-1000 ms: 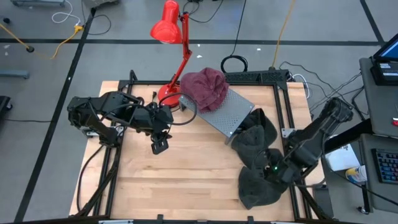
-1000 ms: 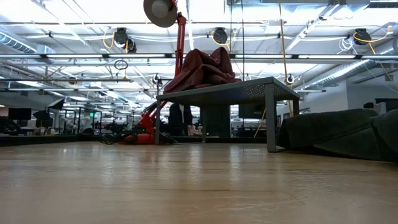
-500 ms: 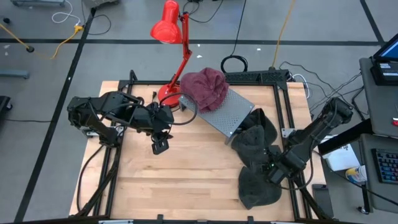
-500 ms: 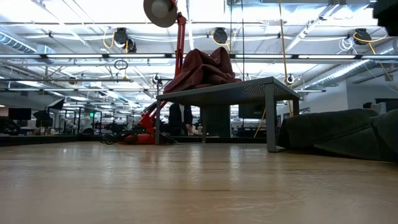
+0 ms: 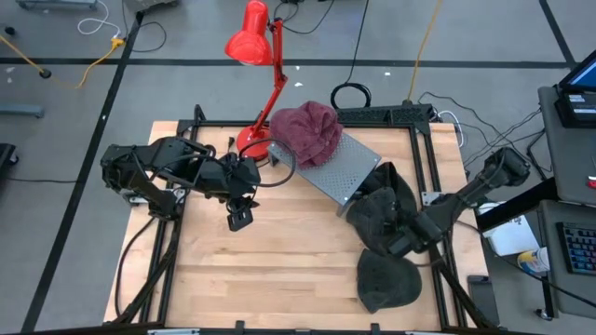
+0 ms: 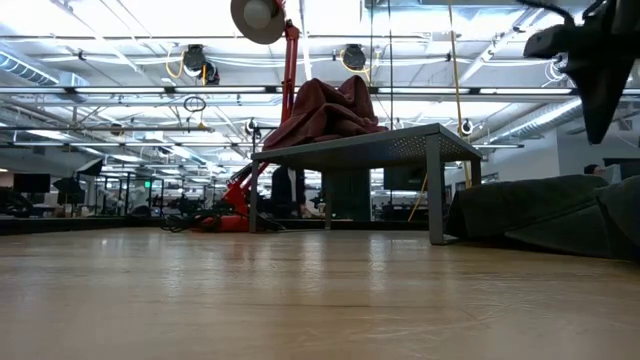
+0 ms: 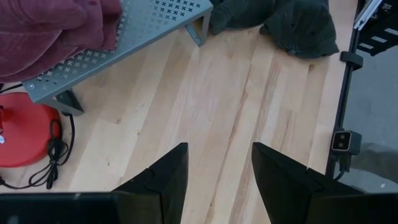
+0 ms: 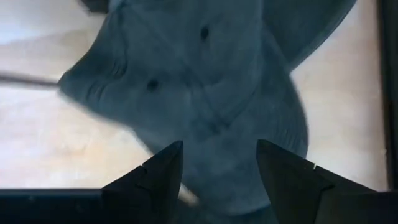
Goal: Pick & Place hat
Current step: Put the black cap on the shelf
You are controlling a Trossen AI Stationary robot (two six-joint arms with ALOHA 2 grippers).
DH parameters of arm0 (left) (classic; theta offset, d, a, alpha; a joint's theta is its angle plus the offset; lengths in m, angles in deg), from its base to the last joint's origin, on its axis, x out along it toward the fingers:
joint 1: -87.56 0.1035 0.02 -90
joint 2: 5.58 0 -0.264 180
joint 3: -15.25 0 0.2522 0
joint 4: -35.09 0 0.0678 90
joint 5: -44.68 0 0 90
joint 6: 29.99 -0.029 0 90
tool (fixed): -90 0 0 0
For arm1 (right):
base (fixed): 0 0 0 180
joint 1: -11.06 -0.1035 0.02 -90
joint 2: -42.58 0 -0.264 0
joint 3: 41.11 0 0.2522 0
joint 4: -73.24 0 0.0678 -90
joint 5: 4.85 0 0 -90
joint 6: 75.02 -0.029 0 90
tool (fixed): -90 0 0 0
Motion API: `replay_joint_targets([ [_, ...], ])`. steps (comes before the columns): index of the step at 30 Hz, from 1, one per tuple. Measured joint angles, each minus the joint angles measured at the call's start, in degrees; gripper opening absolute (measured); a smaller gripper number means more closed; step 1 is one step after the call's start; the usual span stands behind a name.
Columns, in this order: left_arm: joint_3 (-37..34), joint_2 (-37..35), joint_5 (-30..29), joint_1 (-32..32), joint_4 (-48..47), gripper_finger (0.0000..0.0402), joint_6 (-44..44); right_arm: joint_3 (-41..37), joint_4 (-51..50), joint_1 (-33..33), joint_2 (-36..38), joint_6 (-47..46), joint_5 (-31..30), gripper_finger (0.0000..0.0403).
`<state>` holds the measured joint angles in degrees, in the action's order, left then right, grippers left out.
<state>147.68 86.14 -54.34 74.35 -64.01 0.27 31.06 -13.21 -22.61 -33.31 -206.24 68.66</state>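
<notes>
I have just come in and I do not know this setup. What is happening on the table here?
A two-arm robot is at work on a hat task. The right gripper hangs open above the dark hats at the table's right side, holding nothing. A red hat lies on the metal stand, next to a red lamp. The left gripper waits open over the bare wood of the table, also empty.

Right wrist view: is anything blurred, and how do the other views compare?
Right wrist view: dark hat smeared by motion blur. Low view: right pincer also blurred; ceiling lights glare. High and left wrist views: sharp, evenly lit.
</notes>
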Motion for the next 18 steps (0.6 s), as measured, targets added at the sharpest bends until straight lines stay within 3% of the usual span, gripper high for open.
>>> replay_joint_targets([
  [12,0.0,0.0,-0.02,0.0,-0.02,0.0182,-1.53,-8.45,6.63,7.27,0.0,-0.03,-1.6,0.0196],
  [18,0.0,0.0,-0.03,0.0,-0.02,0.0182,-2.2,-12.02,14.03,10.17,0.0,4.21,-1.36,0.0196],
])
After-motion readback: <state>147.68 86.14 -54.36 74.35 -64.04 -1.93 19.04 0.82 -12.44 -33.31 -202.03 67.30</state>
